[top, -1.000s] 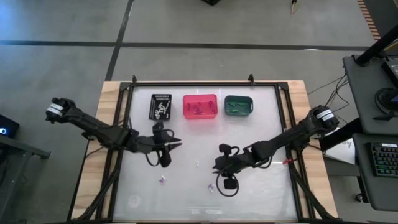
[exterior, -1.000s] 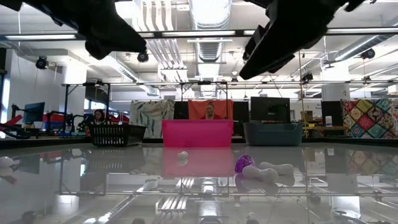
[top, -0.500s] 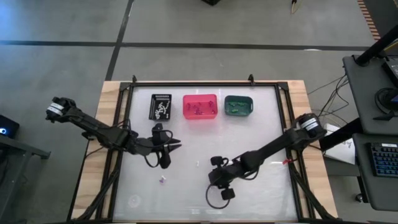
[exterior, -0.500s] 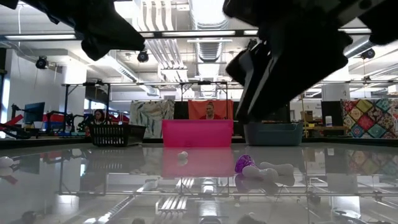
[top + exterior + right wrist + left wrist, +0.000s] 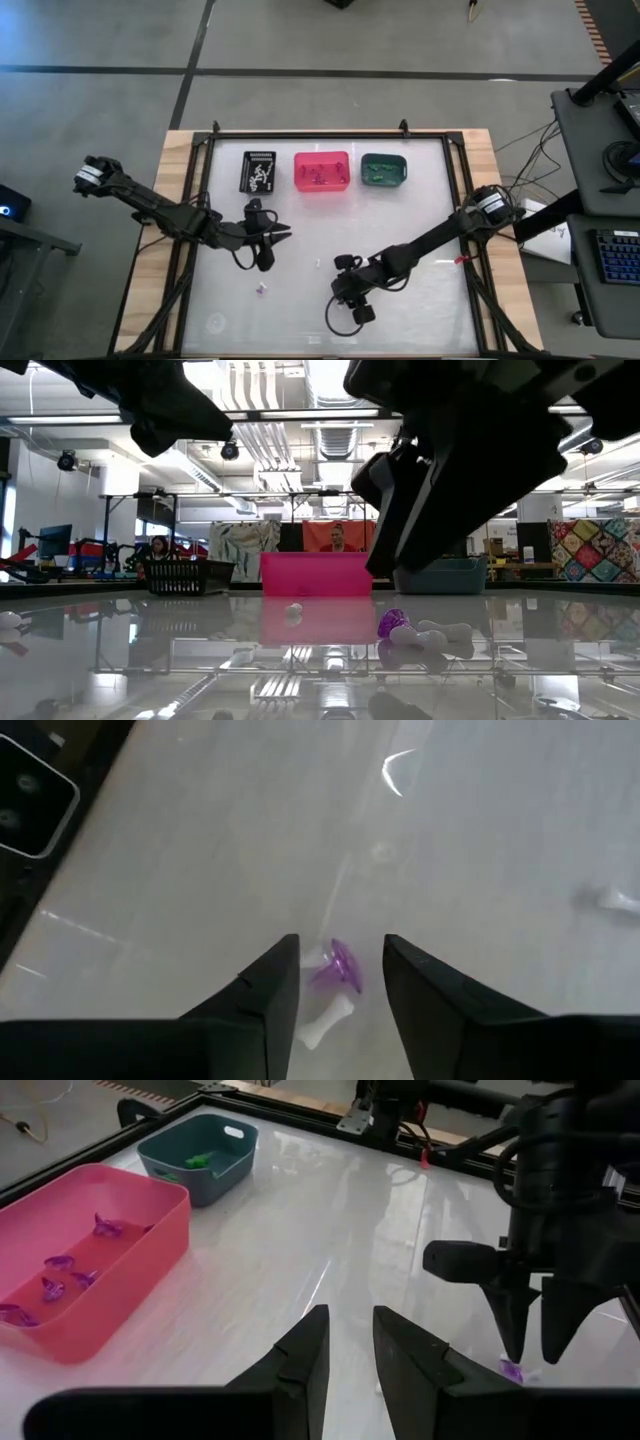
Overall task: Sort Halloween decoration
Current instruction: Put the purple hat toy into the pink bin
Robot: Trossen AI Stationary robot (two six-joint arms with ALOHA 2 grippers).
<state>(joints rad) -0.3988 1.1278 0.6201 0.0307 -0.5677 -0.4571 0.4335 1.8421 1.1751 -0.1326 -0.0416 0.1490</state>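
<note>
No readable text, label or number shows anywhere; distant room signage, if any, seems too small to make out.

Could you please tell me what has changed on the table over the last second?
The right gripper moved toward the table's near-left, to above the small purple trinket and the white trinket beside it, jaws open around the purple one. The left gripper and the black, pink and teal bins stayed put.
</note>
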